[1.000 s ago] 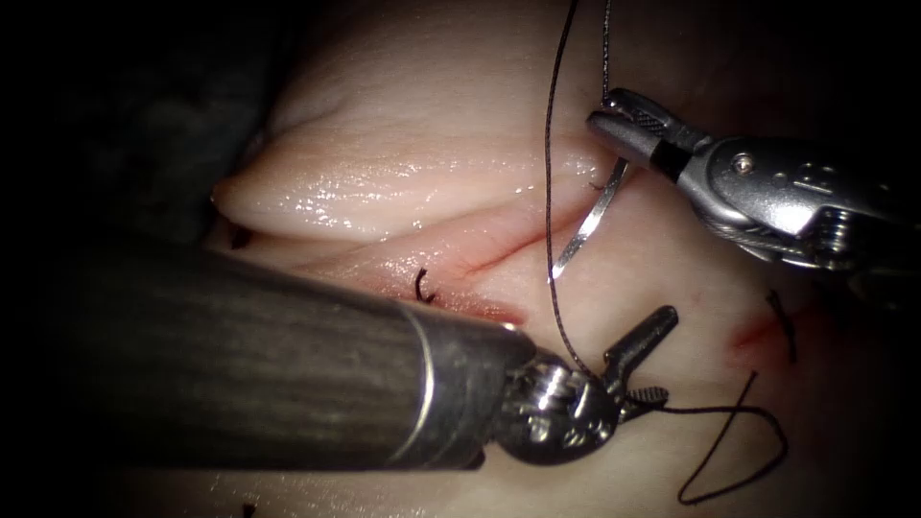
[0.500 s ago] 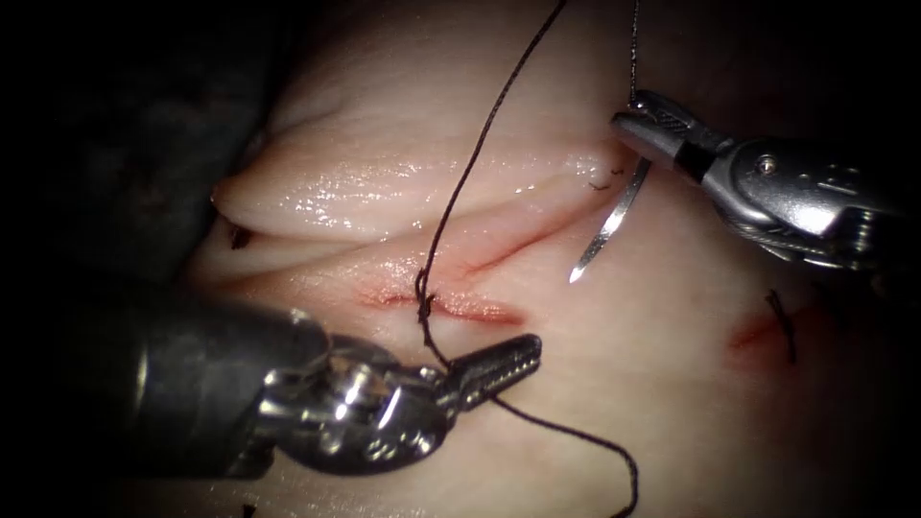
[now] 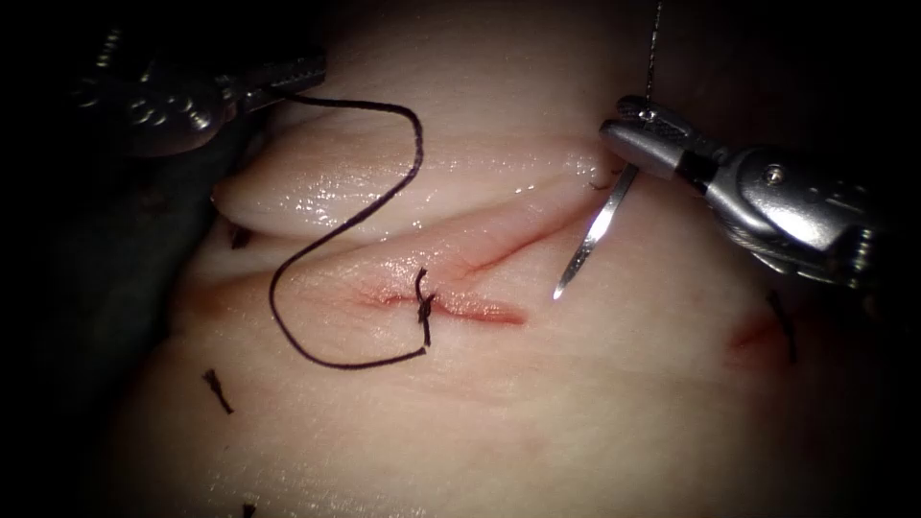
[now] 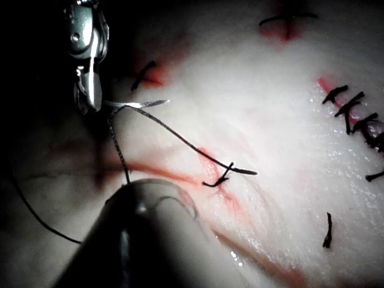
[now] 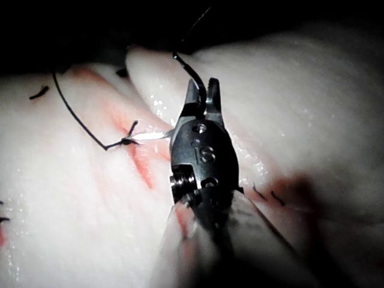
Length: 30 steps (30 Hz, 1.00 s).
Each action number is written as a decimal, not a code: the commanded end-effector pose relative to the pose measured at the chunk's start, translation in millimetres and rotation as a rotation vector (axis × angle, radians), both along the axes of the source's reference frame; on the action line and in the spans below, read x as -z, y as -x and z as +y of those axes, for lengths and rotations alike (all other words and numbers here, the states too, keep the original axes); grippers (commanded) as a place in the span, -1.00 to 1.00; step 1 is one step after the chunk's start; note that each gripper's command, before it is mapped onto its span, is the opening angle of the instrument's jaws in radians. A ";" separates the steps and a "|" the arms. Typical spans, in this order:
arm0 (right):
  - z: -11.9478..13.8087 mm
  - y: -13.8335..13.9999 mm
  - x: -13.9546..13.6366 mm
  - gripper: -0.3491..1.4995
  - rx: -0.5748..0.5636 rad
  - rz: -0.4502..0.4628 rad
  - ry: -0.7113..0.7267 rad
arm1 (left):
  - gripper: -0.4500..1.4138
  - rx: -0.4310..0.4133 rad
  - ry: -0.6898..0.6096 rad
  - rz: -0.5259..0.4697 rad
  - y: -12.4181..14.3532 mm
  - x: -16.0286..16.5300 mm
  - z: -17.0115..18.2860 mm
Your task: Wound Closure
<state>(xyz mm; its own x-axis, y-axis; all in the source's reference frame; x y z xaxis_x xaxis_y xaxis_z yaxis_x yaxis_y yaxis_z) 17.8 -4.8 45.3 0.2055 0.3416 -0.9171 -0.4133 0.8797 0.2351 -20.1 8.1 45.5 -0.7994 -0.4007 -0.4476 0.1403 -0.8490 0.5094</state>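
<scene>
right tool [image 3: 633,125] clamping needle [image 3: 590,235] near swaged end, tip hanging free right of cut [image 3: 451,305]; left tool [image 3: 278,77] pinching thread [image 3: 336,230] far left.

Glare: wet tissue [image 3: 384,197] is glinting left of my right tool [image 3: 625,123].
Shadow: darkness is swallowing my left tool [image 3: 293,75].

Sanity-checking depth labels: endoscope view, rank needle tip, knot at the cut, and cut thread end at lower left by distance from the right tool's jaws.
1. Needle tip, just below and left of the right tool, above the tissue.
2. Knot, on the cut, mid-picture.
3. Cut thread end, lower left on the tissue.
</scene>
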 end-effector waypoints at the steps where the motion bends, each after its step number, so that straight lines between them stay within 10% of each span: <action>1: -0.3 -0.8 -0.7 -1.00 0.038 -0.009 0.037 | -1.00 -0.027 0.014 0.015 0.4 -0.8 0.9; 5: -1.1 -1.0 -1.2 -1.00 0.082 -0.003 0.083 | -0.96 -0.024 0.030 0.062 -0.4 -2.6 4.7; 10: -2.2 -1.0 -2.0 -1.00 0.118 0.014 0.113 | 0.57 0.190 0.086 0.140 -1.3 -5.3 6.0; 13: -2.8 -1.0 -2.6 -1.00 0.130 0.007 0.124 | 0.72 0.304 0.090 0.128 -1.8 -6.2 4.6; 20: -3.1 -1.0 -3.3 -1.00 0.132 0.003 0.132 | 0.70 0.445 -0.101 -0.260 -4.0 -6.3 0.1; 30: -3.3 -0.9 -3.3 -1.00 0.135 0.005 0.134 | -0.10 0.399 -0.422 -0.683 -5.9 -6.3 -7.9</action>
